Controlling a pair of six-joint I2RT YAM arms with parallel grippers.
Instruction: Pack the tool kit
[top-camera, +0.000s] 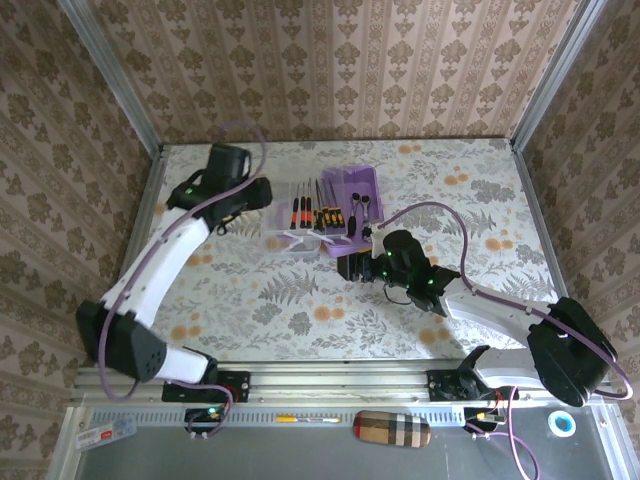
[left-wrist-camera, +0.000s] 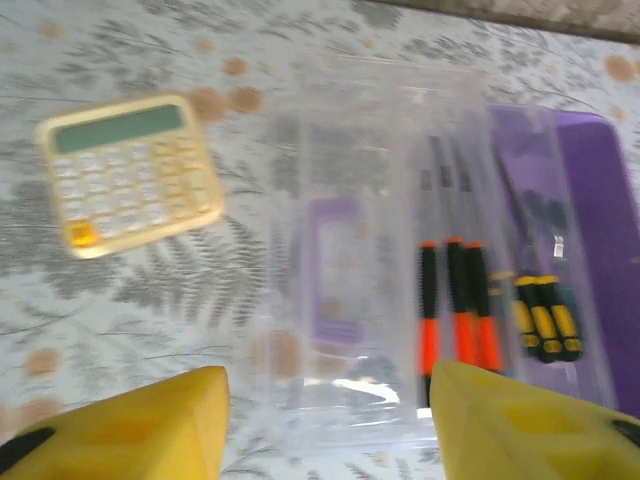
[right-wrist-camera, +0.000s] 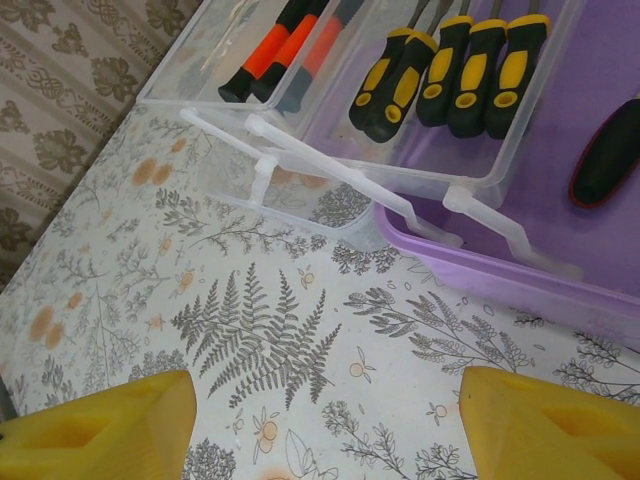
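Note:
The tool kit's purple box (top-camera: 357, 187) lies open at mid-table, its clear lid (left-wrist-camera: 345, 300) with the purple handle (left-wrist-camera: 332, 272) folded out to the left. Orange-black screwdrivers (left-wrist-camera: 455, 315) and yellow-black screwdrivers (right-wrist-camera: 450, 70) rest in clear trays (right-wrist-camera: 400, 150) across the box. A black tool handle (right-wrist-camera: 605, 155) lies in the purple part. My left gripper (left-wrist-camera: 330, 385) is open high above the table, off the lid's left side, its yellow fingers (left-wrist-camera: 150, 425) apart and gripping nothing. My right gripper (right-wrist-camera: 325, 395) hangs open above bare table, just short of the box's front corner (right-wrist-camera: 470, 265).
A yellow calculator (left-wrist-camera: 130, 172) lies on the floral tablecloth left of the lid. Seen from above, the left gripper (top-camera: 258, 196) sits at the kit's left side and the right gripper (top-camera: 348, 266) at its front. Patterned walls enclose the table.

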